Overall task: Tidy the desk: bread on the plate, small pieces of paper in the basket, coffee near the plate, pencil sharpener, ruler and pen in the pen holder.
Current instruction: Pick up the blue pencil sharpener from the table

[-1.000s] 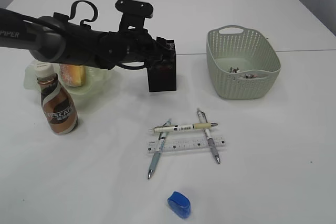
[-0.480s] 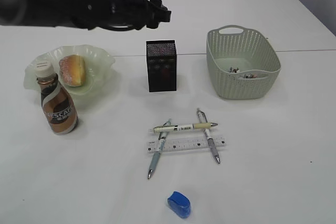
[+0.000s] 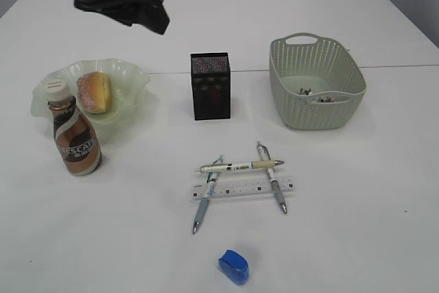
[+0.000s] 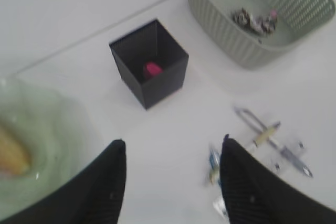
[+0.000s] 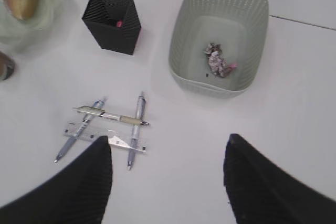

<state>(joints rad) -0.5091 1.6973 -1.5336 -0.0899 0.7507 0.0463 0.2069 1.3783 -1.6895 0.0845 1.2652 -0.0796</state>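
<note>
The bread (image 3: 95,92) lies on the pale green plate (image 3: 134,75), with the coffee bottle (image 3: 75,138) standing beside it. The black pen holder (image 3: 210,86) stands mid-table with a small pink object (image 4: 152,69) inside. Three pens (image 3: 236,166) and a clear ruler (image 3: 243,189) lie crossed in front of it. A blue pencil sharpener (image 3: 234,267) lies nearer the front. Crumpled paper (image 5: 218,60) lies in the green basket (image 3: 317,90). My left gripper (image 4: 172,141) is open and empty, raised at the far left (image 3: 154,8). My right gripper (image 5: 169,139) is open and empty, high above the pens.
The table's seam runs behind the pen holder and basket. The basket (image 5: 220,35) stands to the right of the pen holder (image 5: 113,19). The pens and ruler (image 5: 105,132) show under the right gripper's left finger.
My left arm has lifted away from the pen holder and pulled back up and to the left. Nothing on the table has moved.
</note>
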